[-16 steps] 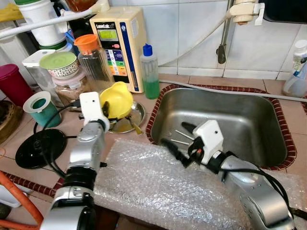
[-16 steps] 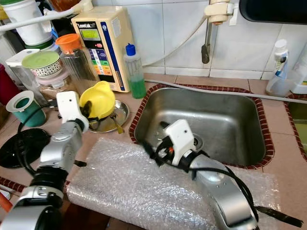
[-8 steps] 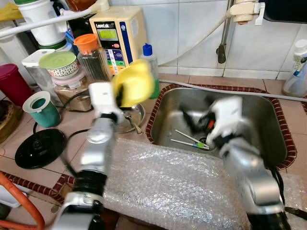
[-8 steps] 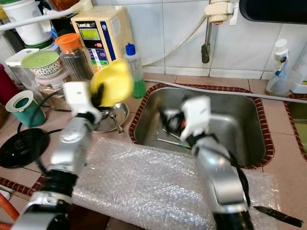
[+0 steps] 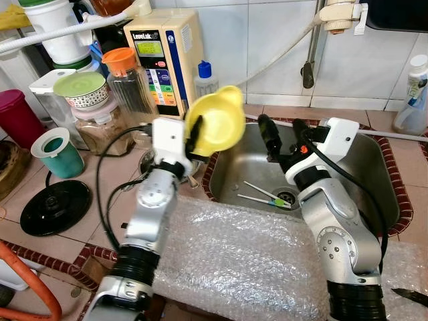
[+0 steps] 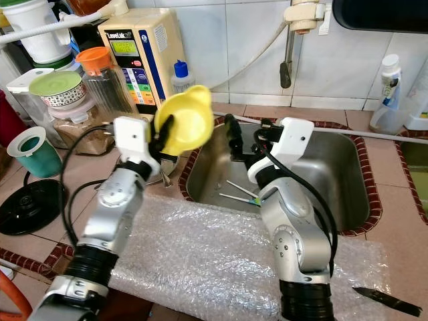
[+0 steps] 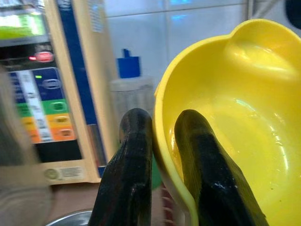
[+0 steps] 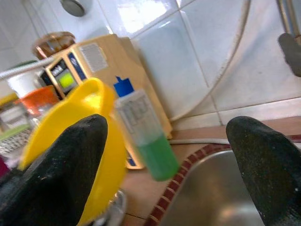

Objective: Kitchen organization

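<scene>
Head cameras first: left gripper is raised above the counter's edge, its two fingers pinching the rim of a yellow bowl — the bowl tips on its side, hollow facing the head cameras. The right gripper hovers just beside it over the steel sink, fingers spread wide and holding nothing. Below the right gripper, two thin sticks lie near the drain. Bubble wrap covers the counter in front of both arms.

Left wrist view: one black finger sits outside the bowl's rim, the other inside — clamped tight.

Right wrist view: between the parted fingers stands a bottle of green liquid, with the bowl close against one finger.
</scene>
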{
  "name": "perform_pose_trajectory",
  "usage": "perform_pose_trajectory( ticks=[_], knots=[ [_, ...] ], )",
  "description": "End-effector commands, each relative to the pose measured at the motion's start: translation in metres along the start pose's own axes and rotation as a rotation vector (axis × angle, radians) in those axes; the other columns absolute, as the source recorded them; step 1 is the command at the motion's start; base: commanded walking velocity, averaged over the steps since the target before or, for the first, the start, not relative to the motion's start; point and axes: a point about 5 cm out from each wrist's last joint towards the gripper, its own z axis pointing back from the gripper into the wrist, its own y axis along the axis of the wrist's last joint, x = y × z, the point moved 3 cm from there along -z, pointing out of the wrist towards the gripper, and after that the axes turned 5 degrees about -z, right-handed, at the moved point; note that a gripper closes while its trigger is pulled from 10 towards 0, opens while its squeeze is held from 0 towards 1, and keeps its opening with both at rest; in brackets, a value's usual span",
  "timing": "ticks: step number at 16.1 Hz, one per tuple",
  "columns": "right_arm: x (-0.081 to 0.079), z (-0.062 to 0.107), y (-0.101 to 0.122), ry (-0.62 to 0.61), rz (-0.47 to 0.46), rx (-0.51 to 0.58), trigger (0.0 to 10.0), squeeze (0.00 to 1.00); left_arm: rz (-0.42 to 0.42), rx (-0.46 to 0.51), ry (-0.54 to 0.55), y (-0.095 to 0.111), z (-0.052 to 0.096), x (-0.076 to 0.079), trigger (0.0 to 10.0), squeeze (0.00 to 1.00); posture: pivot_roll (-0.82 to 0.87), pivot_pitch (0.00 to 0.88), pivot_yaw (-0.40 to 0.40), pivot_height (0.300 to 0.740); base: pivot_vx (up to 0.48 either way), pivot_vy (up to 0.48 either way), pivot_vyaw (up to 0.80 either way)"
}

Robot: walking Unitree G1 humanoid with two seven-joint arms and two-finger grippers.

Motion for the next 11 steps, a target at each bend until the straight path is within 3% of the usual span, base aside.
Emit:
perform_pose_trajectory(
  ticks=[1, 2, 4, 5, 7, 8, 10, 11],
  knots=[
    [-0.016, -0.004, 0.008, 0.07, -0.019, 0.011, 10.0, 0.0, -0.022, 0.027, -0.01, 0.005, 0.0, 0.001, 0.2, 0.0, -0.02, 0.0, 0.135, 0.74, 0.0, 0.0, 0.0],
    [-0.021, -0.004, 0.007, 0.094, -0.032, 0.001, 10.0, 0.0, -0.035, 0.048, -0.027, 0.009, 0.0, 0.004, 0.8, 0.0, -0.02, 0.0, 0.132, 0.74, 0.0, 0.0, 0.0],
    [-0.027, -0.006, 0.005, 0.124, -0.049, -0.011, 10.0, 0.0, -0.053, 0.059, -0.046, 0.012, -0.001, 0.007, 1.0, 0.0, -0.02, 0.0, 0.132, 0.74, 0.0, 0.0, 0.0],
    [-0.033, -0.006, 0.0, 0.141, -0.049, -0.025, 10.0, 0.0, -0.048, 0.05, -0.052, 0.009, 0.001, 0.008, 2.1, 0.0, -0.02, 0.0, 0.134, 0.74, 0.0, 0.0, 0.0],
    [-0.035, -0.007, -0.004, 0.142, -0.049, -0.04, 10.0, 0.0, -0.025, 0.072, -0.069, 0.013, 0.002, 0.012, 2.0, 0.0, -0.02, 0.0, 0.134, 0.74, 0.0, 0.0, 0.0],
    [-0.032, -0.009, -0.007, 0.099, -0.043, -0.06, 10.0, 0.0, 0.01, 0.125, -0.088, 0.025, 0.002, 0.016, 0.3, 0.0, -0.02, 0.0, 0.134, 0.74, 0.0, 0.0, 0.0],
    [-0.029, -0.011, -0.011, 0.073, -0.044, -0.075, 10.0, 0.0, 0.041, 0.16, -0.114, 0.031, 0.004, 0.019, 0.0, 0.0, -0.01, 0.0, 0.126, 0.74, 0.0, 0.0, 0.0],
    [-0.027, -0.012, -0.012, 0.061, -0.041, -0.081, 5.7, 0.0, 0.036, 0.169, -0.116, 0.032, 0.005, 0.019, 0.0, 0.0, -0.01, 0.0, 0.126, 0.74, 0.0, 0.0, 0.0]
  ],
)
